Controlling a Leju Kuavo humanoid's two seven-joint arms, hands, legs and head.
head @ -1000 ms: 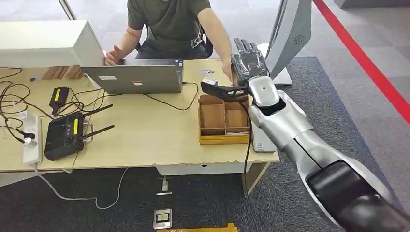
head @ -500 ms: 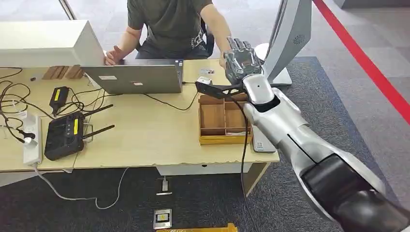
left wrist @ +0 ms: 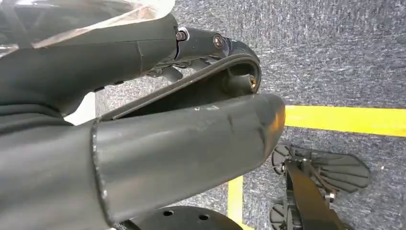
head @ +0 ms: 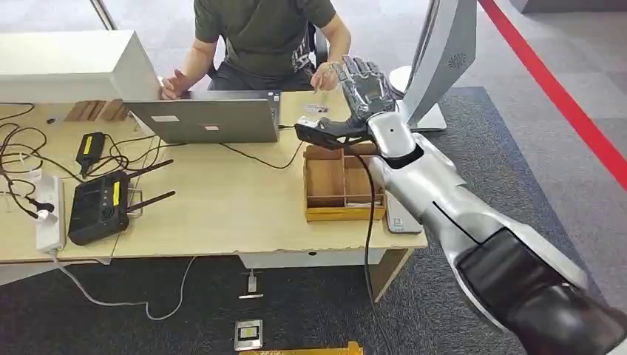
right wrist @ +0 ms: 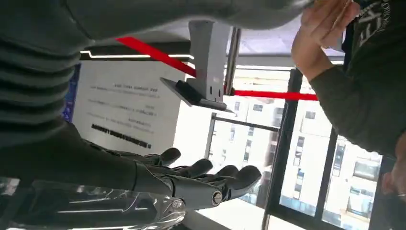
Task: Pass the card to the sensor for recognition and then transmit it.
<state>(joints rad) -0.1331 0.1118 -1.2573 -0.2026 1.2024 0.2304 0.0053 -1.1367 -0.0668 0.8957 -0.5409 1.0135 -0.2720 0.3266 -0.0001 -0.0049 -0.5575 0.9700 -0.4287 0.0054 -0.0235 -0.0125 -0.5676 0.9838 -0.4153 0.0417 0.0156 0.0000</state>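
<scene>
My right hand (head: 366, 85) hangs raised over the far right part of the desk, just beyond the wooden box (head: 344, 181). Its fingers are spread and straight, the thumb (head: 319, 134) sticks out to the left, and I see nothing in it. In the right wrist view the fingers (right wrist: 210, 175) are likewise extended and bare. A person's hand (head: 324, 76) is close beyond it, apart from it. One small white item lies on the desk near the thumb; whether it is a card or sensor I cannot tell. My left hand (left wrist: 182, 124) hangs over the carpet, holding nothing.
A seated person (head: 262, 37) faces me behind an open laptop (head: 207, 118). A black controller (head: 100, 207), cables and a power strip (head: 46, 211) crowd the desk's left. A white stand (head: 444, 52) rises right of my hand. The desk (head: 222, 214) ends near me.
My right hand has lifted and swung left and farther out, toward the person. The person's hand, which was right beside my hand, has drawn back toward their body.
</scene>
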